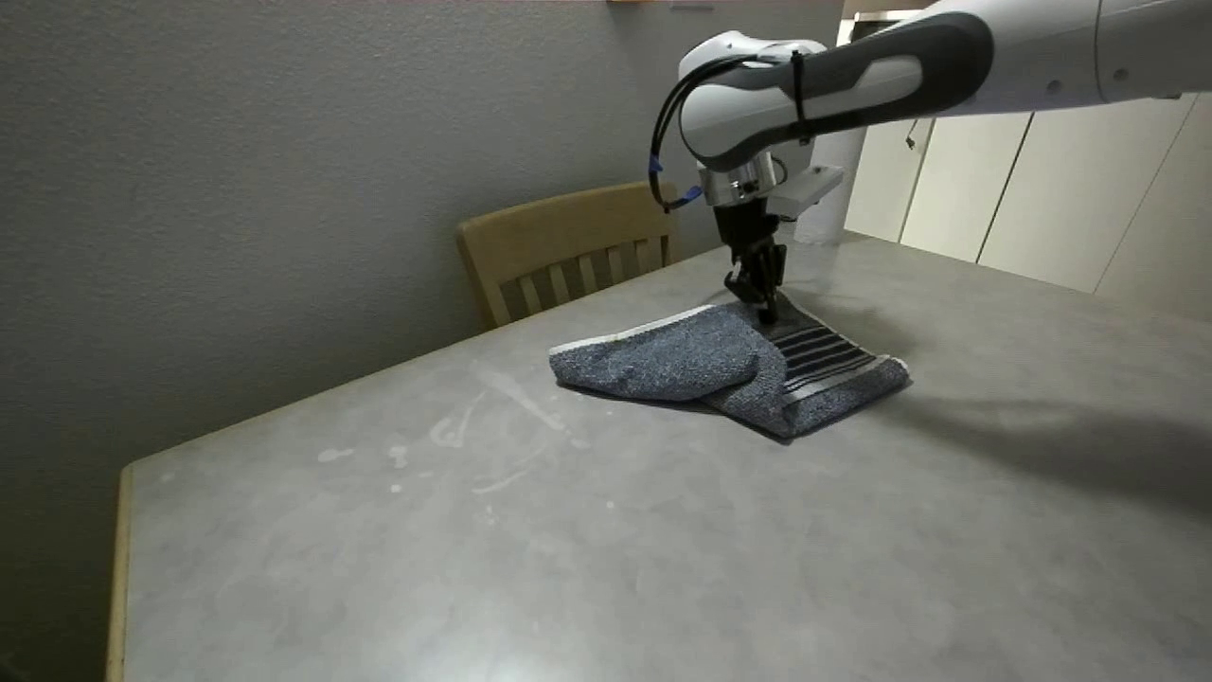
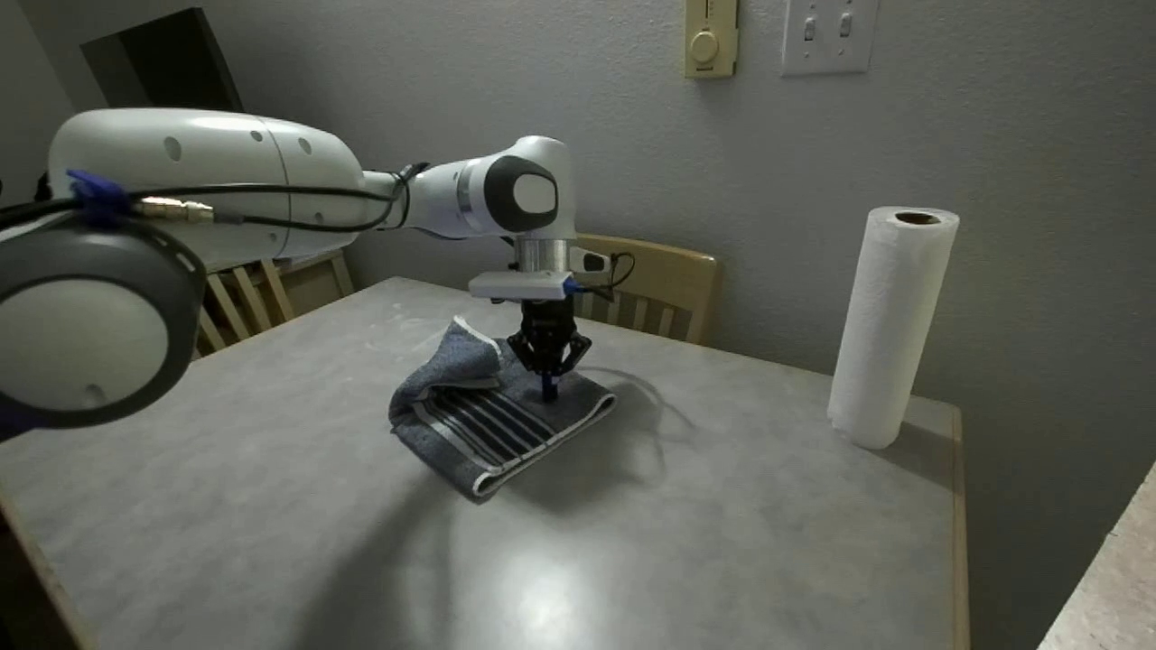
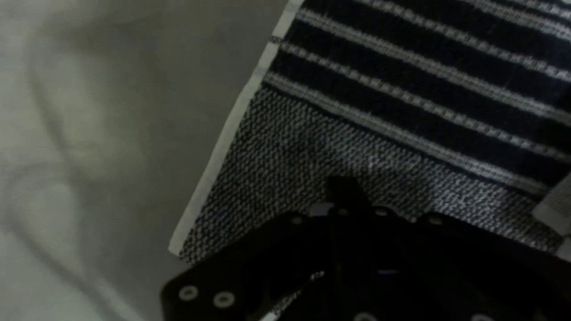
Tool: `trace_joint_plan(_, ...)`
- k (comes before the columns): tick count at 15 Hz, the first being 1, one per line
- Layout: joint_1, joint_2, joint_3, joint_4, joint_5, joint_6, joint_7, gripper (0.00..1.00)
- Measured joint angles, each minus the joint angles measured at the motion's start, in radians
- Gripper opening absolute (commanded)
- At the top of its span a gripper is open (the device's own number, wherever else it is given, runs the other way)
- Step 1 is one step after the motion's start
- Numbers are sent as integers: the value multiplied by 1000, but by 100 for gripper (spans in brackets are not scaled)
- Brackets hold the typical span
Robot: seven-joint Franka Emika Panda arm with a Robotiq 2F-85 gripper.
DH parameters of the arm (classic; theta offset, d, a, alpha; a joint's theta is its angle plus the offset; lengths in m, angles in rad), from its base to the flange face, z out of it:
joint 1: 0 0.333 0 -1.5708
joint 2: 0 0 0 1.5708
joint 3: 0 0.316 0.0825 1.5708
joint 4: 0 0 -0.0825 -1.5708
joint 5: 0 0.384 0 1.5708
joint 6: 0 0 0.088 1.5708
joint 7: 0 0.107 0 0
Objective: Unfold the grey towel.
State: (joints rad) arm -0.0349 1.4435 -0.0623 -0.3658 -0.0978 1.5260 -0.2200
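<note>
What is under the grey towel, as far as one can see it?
The grey towel lies on the table, whose surface shows around it in both exterior views. What is directly beneath is covered, so whether anything else is there cannot be told.

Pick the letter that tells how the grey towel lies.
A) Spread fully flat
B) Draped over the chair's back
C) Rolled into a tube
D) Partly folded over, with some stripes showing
D, since in an exterior view a plain part of the grey towel lies bent over next to the uncovered dark and pale stripes.
</note>
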Motion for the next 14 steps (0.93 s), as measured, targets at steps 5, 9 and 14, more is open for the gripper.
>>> trace_joint_plan(5,3,-4,42,1,43,0,17,0)
trace_joint_plan(9,3,-12,83,1,101,1,18,0)
trace_joint_plan(14,-7,-17,149,1,193,4,18,0)
